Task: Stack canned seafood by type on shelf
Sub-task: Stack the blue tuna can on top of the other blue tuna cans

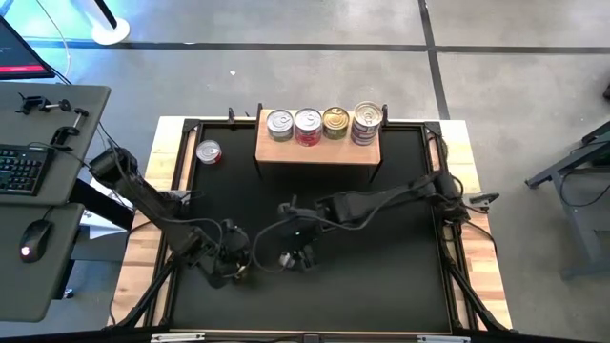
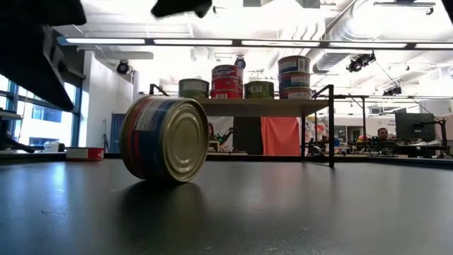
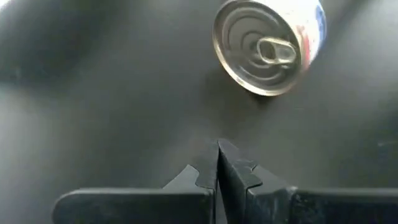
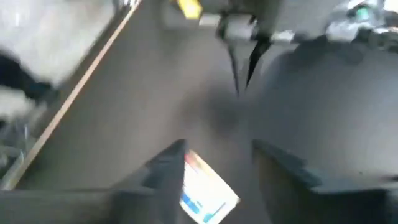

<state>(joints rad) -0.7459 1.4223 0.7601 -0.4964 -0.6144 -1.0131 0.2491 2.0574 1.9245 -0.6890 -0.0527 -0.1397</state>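
Note:
One blue-and-red labelled tin (image 2: pixel 164 139) stands on its curved side on the black mat, its flat end facing the low camera. It shows as a pull-tab lid (image 3: pixel 264 46) ahead of my left gripper (image 3: pixel 217 149), which is shut and apart from it. My right gripper (image 4: pixel 217 152) is open and hovers above the same tin (image 4: pixel 205 193), its fingers to either side; the low view shows it well clear. Seen from above, the tin (image 1: pixel 284 258) lies between my left gripper (image 1: pixel 238 267) and right gripper (image 1: pixel 297 250). The wooden shelf (image 1: pixel 319 151) carries the other tins in a row (image 1: pixel 322 123).
A lone red-labelled tin (image 1: pixel 208 151) sits flat on the mat left of the shelf. In the low view the shelf (image 2: pixel 262 106) holds single tins and short stacks (image 2: pixel 226 81). Open mat (image 1: pixel 381 276) lies to the right and near side. A desk with keyboard (image 1: pixel 19 167) stands beyond the table's left edge.

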